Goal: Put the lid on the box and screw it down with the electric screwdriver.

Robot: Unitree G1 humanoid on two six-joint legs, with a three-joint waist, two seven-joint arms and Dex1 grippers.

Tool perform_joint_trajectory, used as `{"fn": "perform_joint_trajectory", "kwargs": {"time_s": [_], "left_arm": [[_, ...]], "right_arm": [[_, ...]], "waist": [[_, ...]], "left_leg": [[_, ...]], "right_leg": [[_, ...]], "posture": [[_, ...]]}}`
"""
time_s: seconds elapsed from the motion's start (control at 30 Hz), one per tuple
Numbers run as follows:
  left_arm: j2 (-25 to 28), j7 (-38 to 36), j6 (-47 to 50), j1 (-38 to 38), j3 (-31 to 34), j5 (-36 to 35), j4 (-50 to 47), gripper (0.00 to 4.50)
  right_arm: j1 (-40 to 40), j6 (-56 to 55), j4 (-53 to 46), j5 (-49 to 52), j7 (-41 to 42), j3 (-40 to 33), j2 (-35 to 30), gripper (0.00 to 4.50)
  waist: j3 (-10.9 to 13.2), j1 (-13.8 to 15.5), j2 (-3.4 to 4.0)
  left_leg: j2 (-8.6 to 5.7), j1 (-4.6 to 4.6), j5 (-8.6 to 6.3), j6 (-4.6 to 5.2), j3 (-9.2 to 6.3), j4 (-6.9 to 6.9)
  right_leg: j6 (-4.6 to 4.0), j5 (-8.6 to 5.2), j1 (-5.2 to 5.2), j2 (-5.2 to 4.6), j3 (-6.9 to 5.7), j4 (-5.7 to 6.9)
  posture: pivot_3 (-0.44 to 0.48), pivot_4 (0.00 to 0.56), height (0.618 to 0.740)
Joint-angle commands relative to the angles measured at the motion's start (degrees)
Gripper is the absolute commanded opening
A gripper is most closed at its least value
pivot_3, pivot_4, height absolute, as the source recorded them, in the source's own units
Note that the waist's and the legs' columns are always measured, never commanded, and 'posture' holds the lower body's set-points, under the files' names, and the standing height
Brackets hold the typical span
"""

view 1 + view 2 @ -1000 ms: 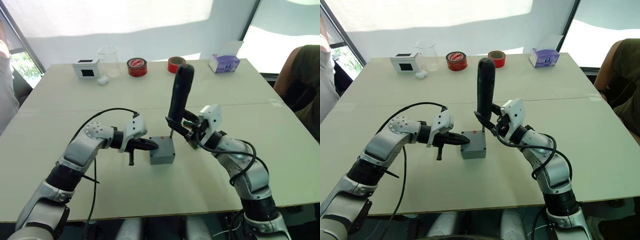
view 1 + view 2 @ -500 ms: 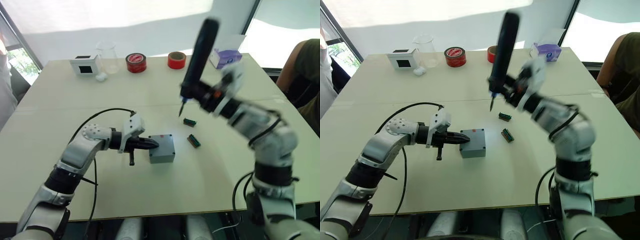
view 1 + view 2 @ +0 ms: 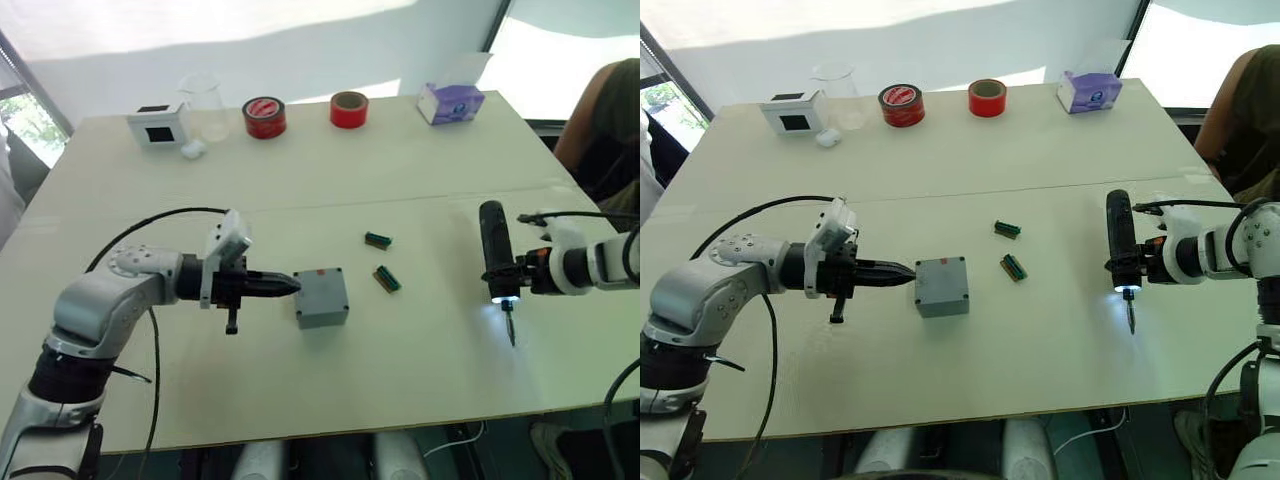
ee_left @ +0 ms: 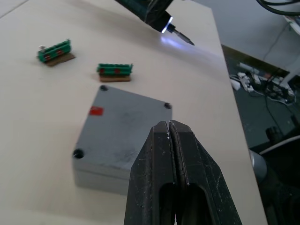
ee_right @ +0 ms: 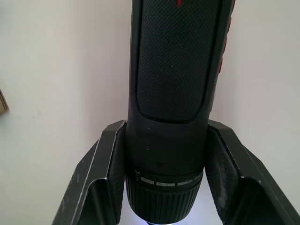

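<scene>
The grey box [image 3: 321, 296] sits mid-table with the lid [image 4: 126, 124] on top, flat, with screw holes at its corners and a small red mark. My left gripper [image 3: 290, 285] is shut and empty, and its tips are raised above the box's left edge. Far to the right, my right gripper [image 3: 518, 272] is shut on the electric screwdriver [image 3: 492, 248]. The black tool is held nearly flat with its lit tip and bit [image 3: 510, 326] pointing towards the table's near edge, just above the table. My right wrist view shows both fingers [image 5: 108, 159] clamped round the screwdriver [image 5: 173, 70].
Two green terminal blocks [image 3: 377, 239] [image 3: 387, 280] lie between the box and the screwdriver. Along the far edge stand a white box [image 3: 155, 124], a glass beaker [image 3: 204, 105], two tape rolls [image 3: 264, 117] [image 3: 348, 108] and a purple tissue box [image 3: 449, 101]. A person [image 3: 610, 120] sits at right.
My right arm lifted the screwdriver off the box, swung it far right and lowered it towards the table. The left gripper rose off the box. The camera shifted.
</scene>
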Motion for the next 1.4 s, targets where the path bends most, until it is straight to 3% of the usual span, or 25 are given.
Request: {"fn": "perform_joint_trajectory", "kwargs": {"time_s": [0.03, 0.27, 0.33, 0.5, 0.73, 0.93, 1.17, 1.3, 1.4], "left_arm": [[2.6, -1.3, -4.9, 2.0, -3.4, 4.2, -1.8, 0.0], [2.0, 1.2, -4.4, 3.0, -2.8, 2.8, -3.3, 0.0], [2.4, 1.8, -4.0, 3.4, -2.2, 2.3, -3.9, 0.0], [3.4, 2.8, -3.3, 3.9, -0.6, 1.5, -4.1, 0.0], [4.4, 3.4, -2.7, 3.2, 1.3, 0.9, -2.2, 0.0], [5.5, 4.1, -5.2, 2.1, 2.8, 3.7, 4.2, 0.0], [2.6, 6.9, -9.2, 1.4, -0.2, 8.7, 7.9, 0.0], [-0.3, 8.1, -10.5, 1.2, -3.9, 11.5, 8.0, 0.0], [-1.1, 7.9, -11.7, 1.7, -5.6, 13.1, 7.7, 0.0]], "right_arm": [[-4.0, -3.5, 1.6, -3.8, 6.0, 4.6, -1.7, 1.79], [-8.1, -10.8, 9.2, -12.8, 14.8, 14.3, -1.0, 1.79], [-8.8, -12.5, 10.7, -15.1, 17.0, 16.2, -0.9, 2.82], [-9.9, -14.6, 12.9, -19.1, 20.8, 17.8, -0.5, 4.4], [-11.7, -18.4, 11.7, -23.0, 23.5, 16.2, -0.4, 4.46], [-12.8, -32.2, -0.2, -26.4, 27.9, 13.1, -3.8, 4.46], [6.3, -37.9, -31.4, -12.5, 31.4, -0.8, 3.4, 4.46], [20.4, -40.0, -43.8, -12.7, 32.1, 6.1, 5.2, 4.46], [20.0, -36.7, -47.0, -12.3, 27.7, 10.1, 9.9, 4.46]], "waist": [[0.0, 0.1, -0.01], [0.1, 0.6, -0.21], [0.1, 0.6, -0.23], [0.1, 0.6, -0.24], [0.1, 0.6, -0.24], [0.2, 0.5, -0.19], [0.1, 0.8, -0.48], [0.1, 2.1, -0.51], [0.1, 1.7, -0.55]], "left_leg": [[0.06, 0.03, 0.01, -0.02, -0.01, 0.0], [0.05, 0.0, 0.02, -0.04, -0.04, 0.05], [0.02, -0.01, 0.02, -0.04, -0.04, 0.09], [0.03, 0.01, 0.03, -0.06, -0.07, 0.11], [0.02, 0.01, 0.05, -0.09, -0.08, 0.11], [0.02, 0.01, 0.08, -0.13, -0.07, 0.1], [0.05, 0.01, 0.1, -0.18, -0.22, 0.11], [-0.03, 0.0, 0.09, -0.17, -0.29, 0.21], [-0.02, -0.04, 0.03, -0.08, -0.3, 0.67]], "right_leg": [[0.0, 0.0, 0.0, 0.08, -0.01, 0.02], [0.0, 0.0, 0.01, 0.09, -0.01, 0.04], [0.02, 0.01, 0.03, 0.05, -0.01, 0.04], [0.03, 0.02, 0.04, 0.05, -0.02, 0.08], [0.03, 0.02, 0.04, 0.06, -0.03, 0.09], [0.04, 0.01, -0.02, 0.07, -0.03, 0.14], [0.06, 0.0, 0.07, 0.1, -0.11, 0.15], [0.05, 0.01, 0.15, 0.05, -0.1, 0.22], [0.05, 0.0, 0.19, 0.06, -0.1, 0.48]], "posture": [[0.0, 0.15, 0.74], [0.0, 0.15, 0.74], [0.0, 0.15, 0.74], [0.0, 0.15, 0.74], [0.0, 0.15, 0.74], [0.0, 0.15, 0.74], [0.0, 0.15, 0.74], [0.0, 0.15, 0.74], [0.0, 0.15, 0.74]]}}
